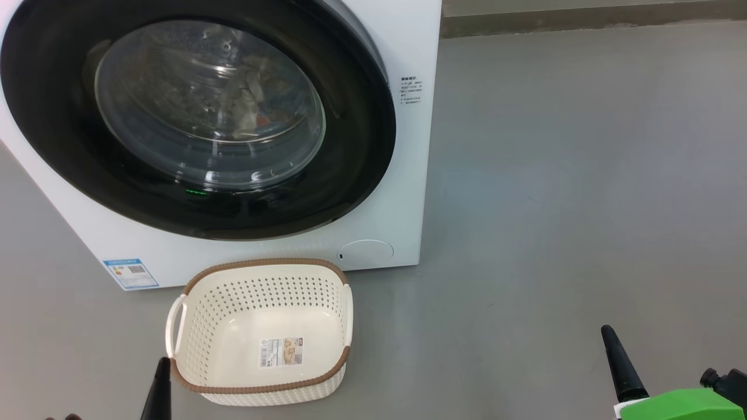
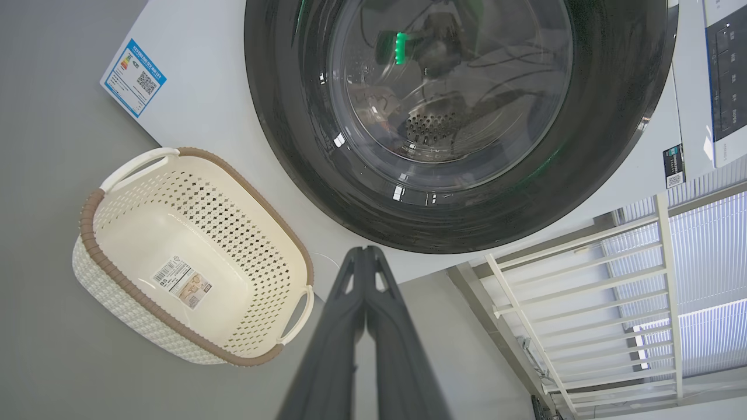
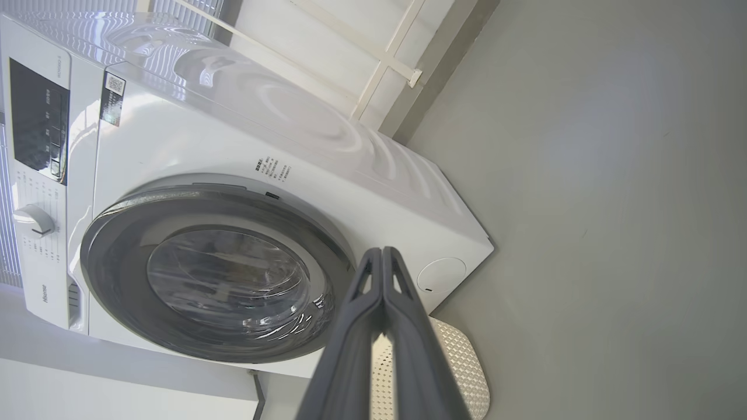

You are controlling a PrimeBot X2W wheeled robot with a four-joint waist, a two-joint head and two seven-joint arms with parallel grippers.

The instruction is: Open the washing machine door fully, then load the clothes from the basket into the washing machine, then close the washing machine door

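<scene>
The washing machine door (image 1: pixel 58 116) lies flush against the white washing machine (image 1: pixel 402 175), its black rim around the clear glass bowl. Behind the glass, some of the clothes (image 1: pixel 251 105) show dimly as pale and coloured fabric in the drum. On the floor just in front stands the basket (image 1: pixel 233 303), with just a paper label on its floor. My left gripper (image 1: pixel 162 367) is shut beside the basket's near left corner. My right gripper (image 1: pixel 610 338) is shut, high above the floor far to the right. The wrist views show the left gripper (image 2: pixel 366 252) and right gripper (image 3: pixel 382 252) with fingers pressed together, the door (image 2: pixel 292 146) (image 3: pixel 117 251) and the basket (image 2: pixel 175 233) (image 3: pixel 461 356).
Open grey floor (image 1: pixel 583 175) stretches to the machine's right up to a wall base (image 1: pixel 583 17). A blue label (image 1: pixel 131 273) sits at the machine's lower left corner. The control panel (image 3: pixel 38 128) and dial are above the door. A white railing (image 2: pixel 583 303) stands beside the machine.
</scene>
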